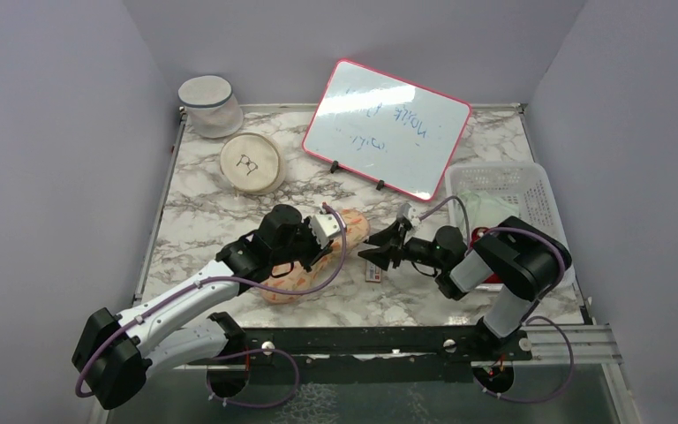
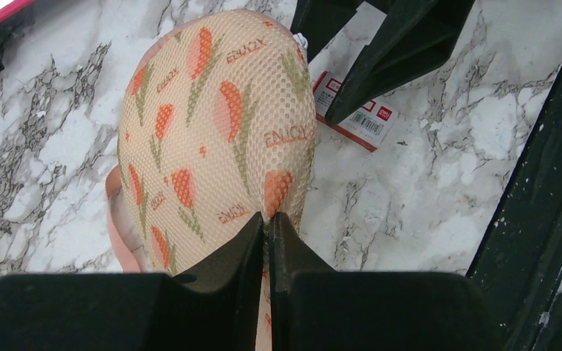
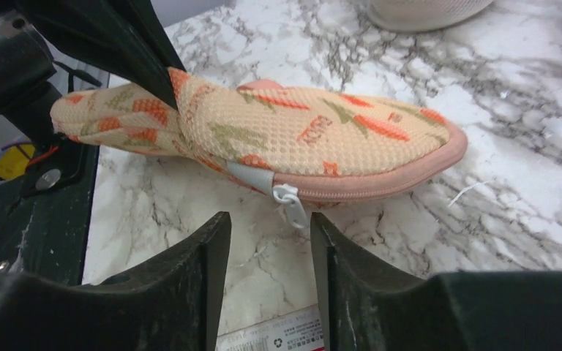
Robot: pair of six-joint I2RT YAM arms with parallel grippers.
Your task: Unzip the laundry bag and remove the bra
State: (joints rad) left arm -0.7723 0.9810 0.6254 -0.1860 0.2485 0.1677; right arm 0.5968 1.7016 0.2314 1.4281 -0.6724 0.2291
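Laundry bag [image 2: 219, 131] lies on marble table [image 1: 203, 212] btw the arms, no bra showing thru mesh (zip looks closed). L gripper [image 2: 268, 219] jaws pinched together on bag's mesh. R gripper [image 3: 267, 219] jaws apart, holding nothing; zipper pull [image 3: 290, 201] hangs at the gap's mouth, contact unclear.

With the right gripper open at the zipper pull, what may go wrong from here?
The zipper pull is small and lies just beyond the open right gripper; closing may miss it.
The left gripper pinches only a fold of the laundry bag; pulling the zipper may slip it free.
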